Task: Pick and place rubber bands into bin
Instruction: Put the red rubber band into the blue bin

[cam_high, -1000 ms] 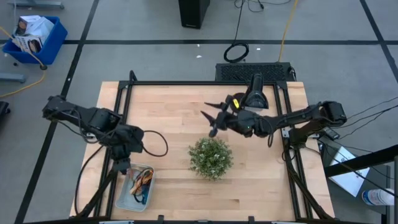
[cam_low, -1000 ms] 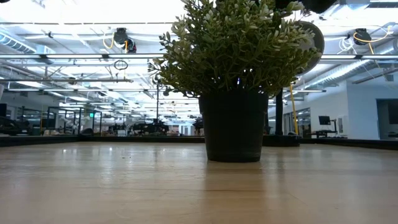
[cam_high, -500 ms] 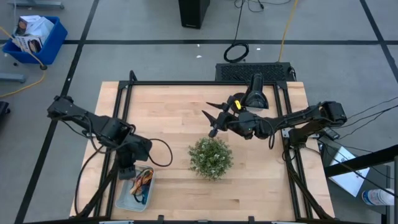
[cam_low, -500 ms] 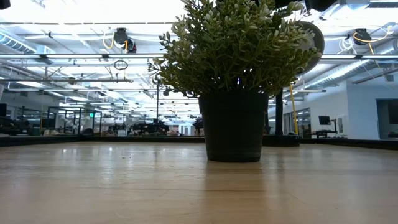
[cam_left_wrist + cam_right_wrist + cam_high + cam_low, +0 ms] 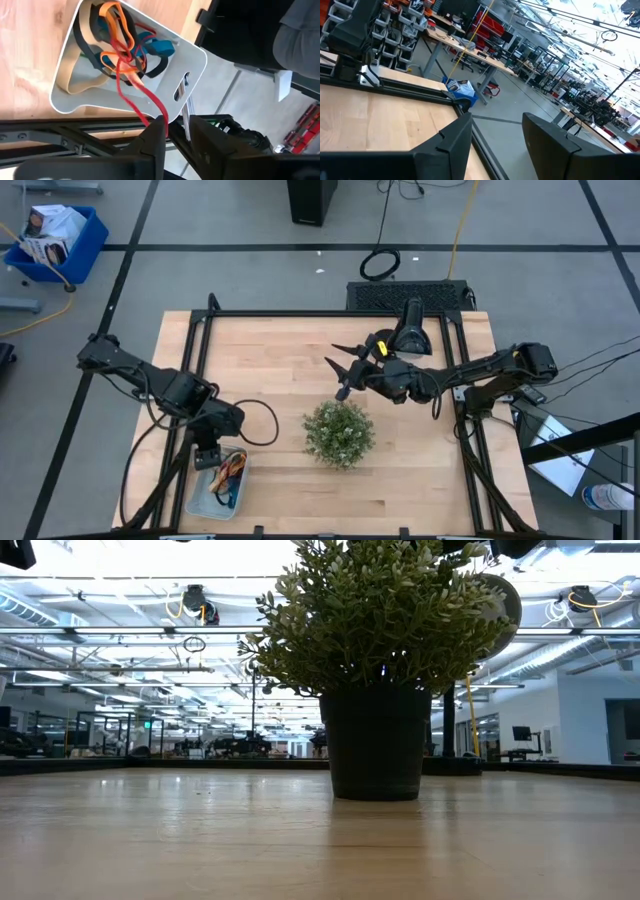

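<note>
A small, shallow, pale-blue translucent plastic bin (image 5: 218, 485) with rounded corners sits at the near-left corner of the light wooden table (image 5: 280, 360). It holds a tangle of thin elastic rubber bands (image 5: 120, 47): orange, red, tan, dark grey-green and blue loops heaped toward one end, the tan loop lying along the bin wall.

The left gripper (image 5: 208, 455) hangs directly over the far end of the bin. In the left wrist view its two dark fingers (image 5: 155, 137) stand a narrow gap apart. One red band (image 5: 137, 100) curves slackly from the heap up to the fingertips and disappears at the gap; whether the fingers pinch it cannot be told.

A green artificial plant (image 5: 339, 433) in a dark pot (image 5: 376, 740) stands near the table centre, well apart from the bin.

The right gripper (image 5: 341, 366) hovers above the table just beyond the plant, its fingers partly open and holding nothing.
</note>
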{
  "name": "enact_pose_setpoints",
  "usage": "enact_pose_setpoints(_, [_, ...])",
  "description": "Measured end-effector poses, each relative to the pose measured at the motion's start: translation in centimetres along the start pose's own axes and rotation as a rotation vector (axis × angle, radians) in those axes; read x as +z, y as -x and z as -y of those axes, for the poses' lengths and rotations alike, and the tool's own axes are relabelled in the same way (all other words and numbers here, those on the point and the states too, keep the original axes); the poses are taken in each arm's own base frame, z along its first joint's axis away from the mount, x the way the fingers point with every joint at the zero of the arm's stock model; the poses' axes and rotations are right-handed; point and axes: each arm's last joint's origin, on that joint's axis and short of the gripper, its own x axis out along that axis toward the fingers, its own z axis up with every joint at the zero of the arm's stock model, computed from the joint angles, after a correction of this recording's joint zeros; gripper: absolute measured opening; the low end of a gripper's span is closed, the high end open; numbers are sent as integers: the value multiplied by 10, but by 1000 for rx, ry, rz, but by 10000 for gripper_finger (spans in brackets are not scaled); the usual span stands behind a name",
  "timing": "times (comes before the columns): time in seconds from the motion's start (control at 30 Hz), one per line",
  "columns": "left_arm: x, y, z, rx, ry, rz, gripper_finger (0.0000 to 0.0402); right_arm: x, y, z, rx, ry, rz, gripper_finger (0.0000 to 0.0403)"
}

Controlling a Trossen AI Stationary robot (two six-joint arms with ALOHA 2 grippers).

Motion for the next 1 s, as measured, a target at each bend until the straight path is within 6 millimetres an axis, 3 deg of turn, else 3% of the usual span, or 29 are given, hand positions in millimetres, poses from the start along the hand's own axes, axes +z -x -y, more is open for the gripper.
enact_pose_setpoints(0.3, [3, -3, 0, 31, -39, 17, 119, 0, 0, 0, -1, -5, -1, 169])
enact_pose_setpoints(0.6, [11, -36, -17, -41, -83, 3, 120, -1, 0, 0, 1, -33, -6, 169])
enact_pose_setpoints(1.0, [8, -98, -75, 41, 60, -88, 120, -1, -1, 1, -2, -51, -3, 169])
